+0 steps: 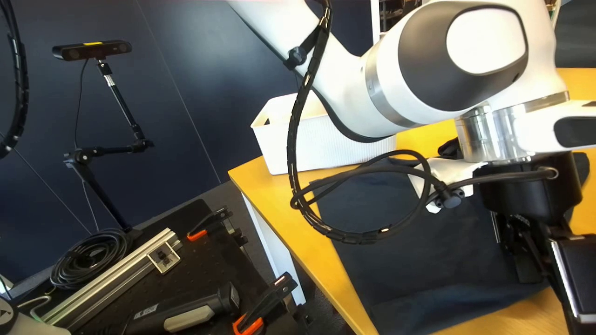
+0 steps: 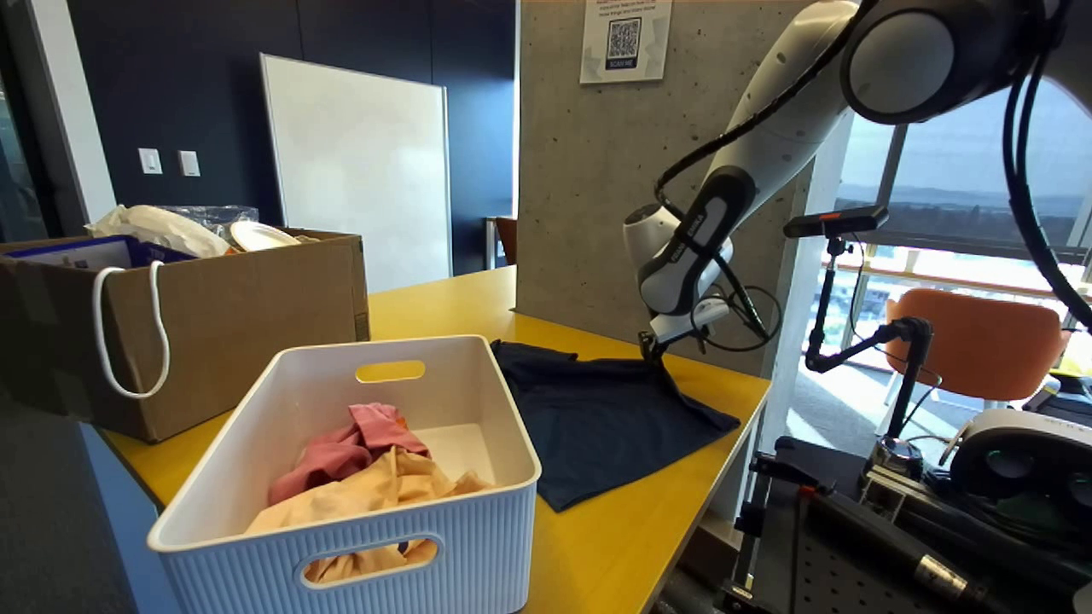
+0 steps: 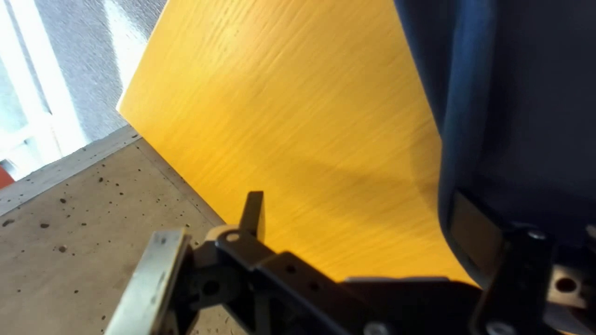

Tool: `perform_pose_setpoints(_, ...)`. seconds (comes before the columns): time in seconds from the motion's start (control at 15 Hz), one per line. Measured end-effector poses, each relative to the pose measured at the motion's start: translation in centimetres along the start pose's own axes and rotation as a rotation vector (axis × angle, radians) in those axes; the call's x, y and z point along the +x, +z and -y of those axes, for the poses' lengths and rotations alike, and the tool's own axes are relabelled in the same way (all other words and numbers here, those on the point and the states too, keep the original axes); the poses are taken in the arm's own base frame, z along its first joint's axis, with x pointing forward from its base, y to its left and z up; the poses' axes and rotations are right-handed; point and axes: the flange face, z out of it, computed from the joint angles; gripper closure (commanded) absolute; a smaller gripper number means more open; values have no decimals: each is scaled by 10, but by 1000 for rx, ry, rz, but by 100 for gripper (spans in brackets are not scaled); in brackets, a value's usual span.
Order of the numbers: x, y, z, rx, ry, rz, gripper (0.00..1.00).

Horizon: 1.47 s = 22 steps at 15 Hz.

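A dark navy cloth (image 2: 597, 426) lies spread on the yellow table (image 2: 589, 554), seen in both exterior views. My gripper (image 3: 363, 214) stands wide open over the table, its jaws far apart with mostly bare wood visible between them. Along the right side of the wrist view, the cloth (image 3: 535, 116) has a raised fold that runs down to the right finger (image 3: 475, 228). Whether that finger touches the cloth I cannot tell. The left finger (image 3: 253, 211) is clear of it. In an exterior view the gripper (image 2: 653, 345) is at the cloth's far edge.
A white ribbed basket (image 2: 478, 546) holds a pink cloth (image 2: 328, 460) and a peach cloth (image 2: 358, 499). Behind it stands a full cardboard box (image 2: 256, 315). A concrete pillar (image 2: 589, 213) rises at the table's far edge, close to the arm. A black cart (image 1: 223, 260) carries tools beside the table.
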Motion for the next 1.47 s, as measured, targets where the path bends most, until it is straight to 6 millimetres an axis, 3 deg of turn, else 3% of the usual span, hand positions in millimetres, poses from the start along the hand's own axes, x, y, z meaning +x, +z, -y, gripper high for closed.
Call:
perform_pose_setpoints(0.67,-10,26,-11,-45,27,50,0)
perform_pose_setpoints(0.8,-7,16,-17,-48,29,36,0)
perform_pose_setpoints(1.07,-4,-22,-22,-30,16,-4,0)
perform_pose_setpoints(1.27,-11,-44,-2,6,-1,-17,0)
perform_pose_setpoints(1.47,-25,-49,22,31,-21,-11,0)
